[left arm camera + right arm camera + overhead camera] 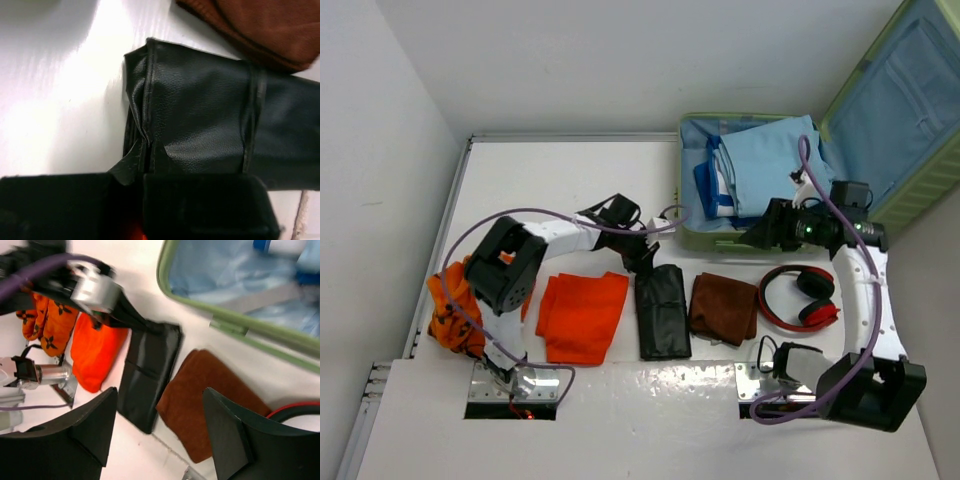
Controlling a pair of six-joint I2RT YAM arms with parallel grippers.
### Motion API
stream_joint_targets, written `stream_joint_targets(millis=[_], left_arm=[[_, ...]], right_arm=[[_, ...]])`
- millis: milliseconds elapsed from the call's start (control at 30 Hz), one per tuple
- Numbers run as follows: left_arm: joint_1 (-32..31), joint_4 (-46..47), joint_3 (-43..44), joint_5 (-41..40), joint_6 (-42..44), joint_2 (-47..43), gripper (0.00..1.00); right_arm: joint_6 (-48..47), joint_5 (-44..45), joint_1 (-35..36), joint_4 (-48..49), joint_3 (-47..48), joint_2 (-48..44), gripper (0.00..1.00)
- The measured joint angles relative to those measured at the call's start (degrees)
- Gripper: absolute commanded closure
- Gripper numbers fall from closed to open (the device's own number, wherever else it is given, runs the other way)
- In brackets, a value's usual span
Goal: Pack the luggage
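The luggage (718,240), a light-green suitcase, lies open at the back right with its lid (910,110) raised; light-blue folded clothes (765,165) lie inside. A black leather folded pouch (662,310) lies on the table in front of it. My left gripper (642,262) is shut on the pouch's far end; in the left wrist view the leather (200,110) is pinched and puckered at the gripper (132,172). My right gripper (752,238) hovers open and holds nothing, by the suitcase's front wall. Its wrist view shows the pouch (150,370) and the luggage rim (225,320).
A brown folded cloth (724,307) lies right of the pouch, with red headphones (800,298) beyond it. An orange folded cloth (582,315) is left of the pouch. An orange patterned item (450,310) sits at the table's left edge.
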Motion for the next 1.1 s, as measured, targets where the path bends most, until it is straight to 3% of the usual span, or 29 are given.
stream_joint_targets(millis=[167,333,567,833,867,933,967,1033,1067,1100], left_arm=[[0.7,1.3,-6.3,0.2,-0.5,-14.0,1.0],[0.7,2.2,-5.1,3.3,-2.0,-24.0,1.0],[1.9,2.4,-4.3,5.9,-4.5,-24.7,1.0],[3.0,2.1,-4.3,8.9,-6.1,-24.7,1.0],[3.1,2.0,-4.3,9.1,-6.2,-24.7,1.0],[3.5,1.9,-4.3,9.4,-6.5,-24.7,1.0],[3.8,1.9,-4.3,9.6,-6.8,-24.7,1.0],[4.6,1.7,-4.3,9.9,-7.5,-24.7,1.0],[5.1,1.7,-4.3,10.1,-8.3,-24.7,1.0],[5.5,1.5,-4.3,10.3,-8.9,-24.7,0.97]], right_arm=[[4.5,3.0,5.1,8.8,-10.3,-3.6,0.23],[9.2,4.8,12.6,21.4,-17.6,-6.0,0.2],[12.1,2.4,22.1,41.2,-28.9,-5.6,0.2],[3.5,3.6,32.7,52.4,-30.7,2.0,0.24],[2.9,3.6,33.4,53.5,-30.7,3.0,0.26],[1.9,3.6,35.1,54.8,-30.7,4.5,0.4],[1.2,3.6,36.2,54.9,-30.7,4.7,0.59],[0.0,3.6,37.3,54.9,-30.7,4.7,0.81],[0.0,3.6,37.5,55.2,-30.8,4.7,1.0],[0.8,3.7,37.7,55.7,-30.8,4.6,1.0]])
